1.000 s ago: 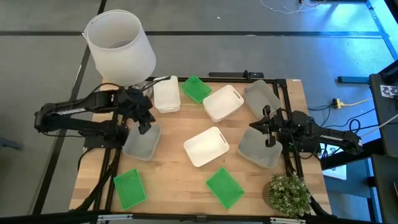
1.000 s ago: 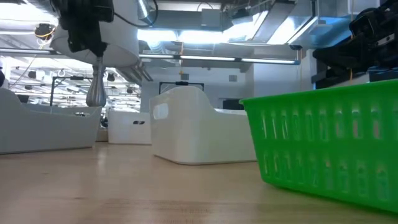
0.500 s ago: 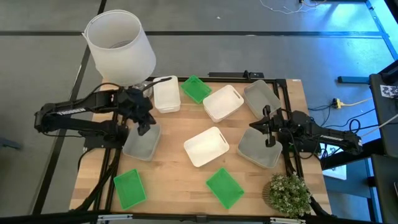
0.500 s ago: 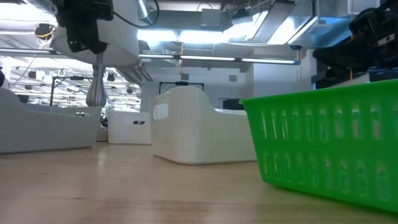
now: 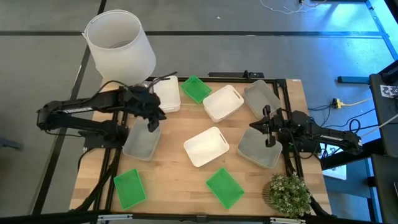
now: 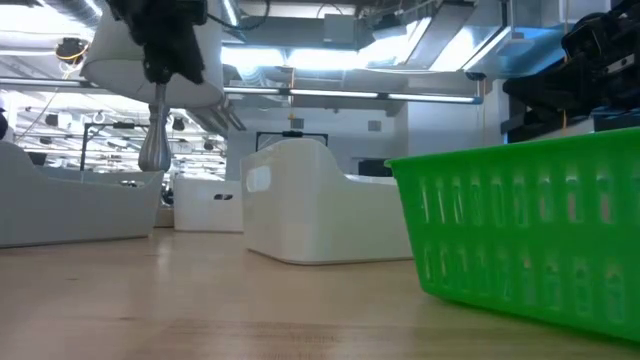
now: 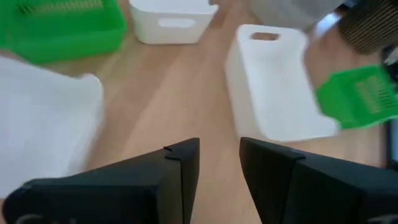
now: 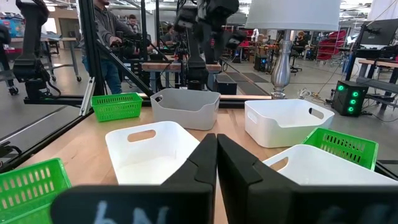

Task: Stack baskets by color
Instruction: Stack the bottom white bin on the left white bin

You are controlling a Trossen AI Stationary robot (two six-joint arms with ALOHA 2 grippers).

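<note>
Nine baskets rest bottom-down on the wooden table. White ones are at the far left (image 5: 166,94), far middle (image 5: 222,102) and centre (image 5: 206,147). Grey ones are at the left (image 5: 142,142), far right (image 5: 261,96) and right (image 5: 259,148). Green ones are at the far side (image 5: 196,88), near left (image 5: 129,188) and near middle (image 5: 224,187). My left gripper (image 5: 153,126) hangs open above the left grey basket's far right corner, pointing toward the centre white basket (image 7: 277,87). My right gripper (image 8: 216,155) is shut and level at the right edge, over the right grey basket.
A big white lampshade (image 5: 119,46) stands off the table's far left corner. A small potted plant (image 5: 287,193) sits at the near right corner. Bare wood lies between the centre white basket and the left grey one. People stand in the room beyond the table's left side (image 8: 109,37).
My left gripper has shifted a little toward the table's right edge, from over the left grey basket's far edge toward the centre white basket. No basket has moved. My right arm has kept still.
</note>
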